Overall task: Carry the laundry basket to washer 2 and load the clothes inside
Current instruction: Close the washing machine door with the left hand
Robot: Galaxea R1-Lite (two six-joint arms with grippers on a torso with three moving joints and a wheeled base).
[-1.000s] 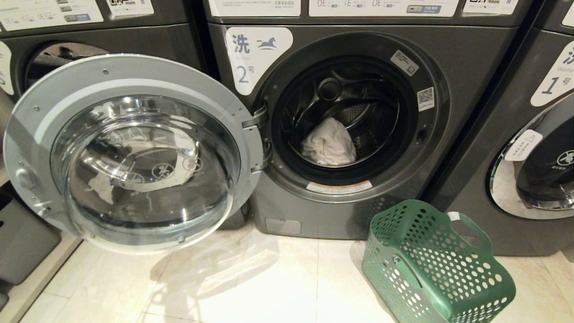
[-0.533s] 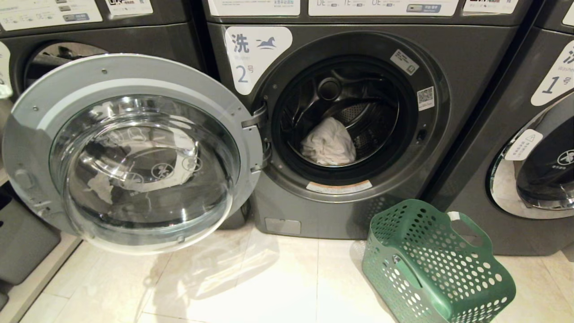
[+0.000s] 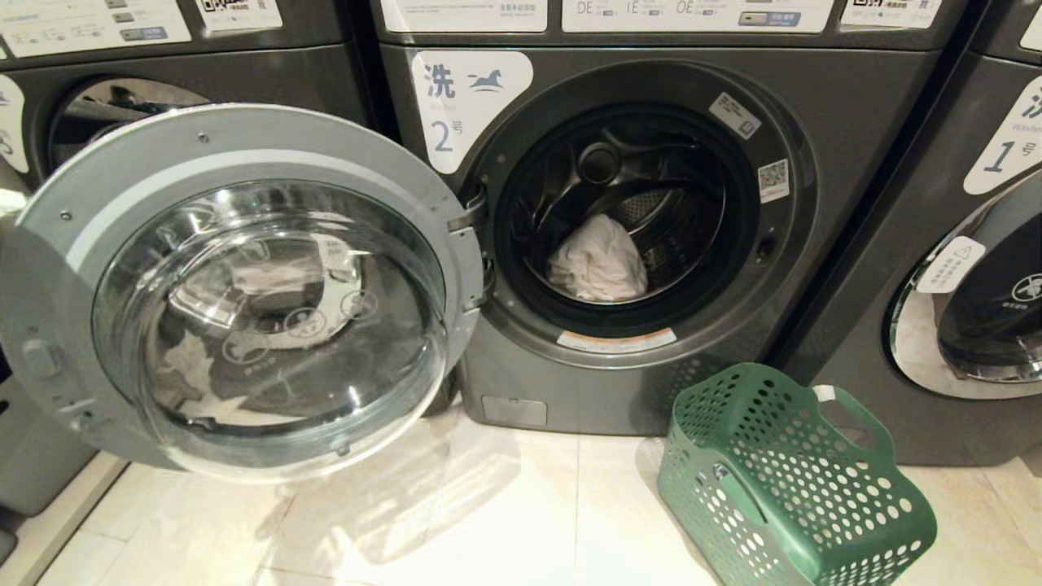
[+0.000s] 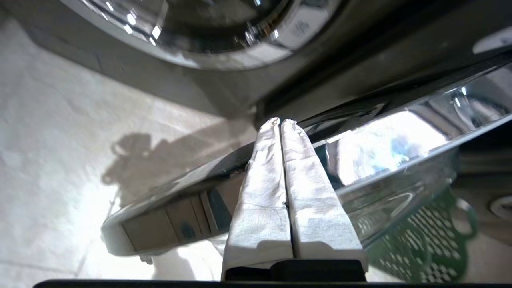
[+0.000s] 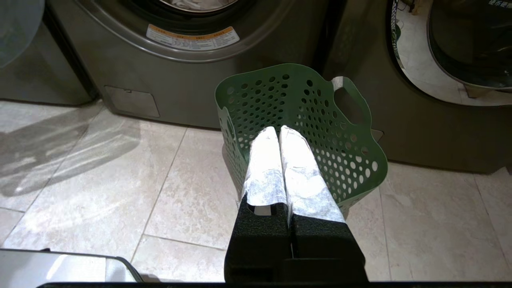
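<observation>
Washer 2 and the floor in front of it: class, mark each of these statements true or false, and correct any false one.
1. The door of washer 2 is shut. False: it stands swung open to the left.
2. A white garment lies in the drum. True.
3. The green basket holds a red garment. False: nothing shows inside it.
4. The basket stands on the floor, right of the washer's opening. True.
5. The left gripper is shut, by the door's edge. True.
6. The right gripper grips the basket's handle. False: it is shut on nothing.
</observation>
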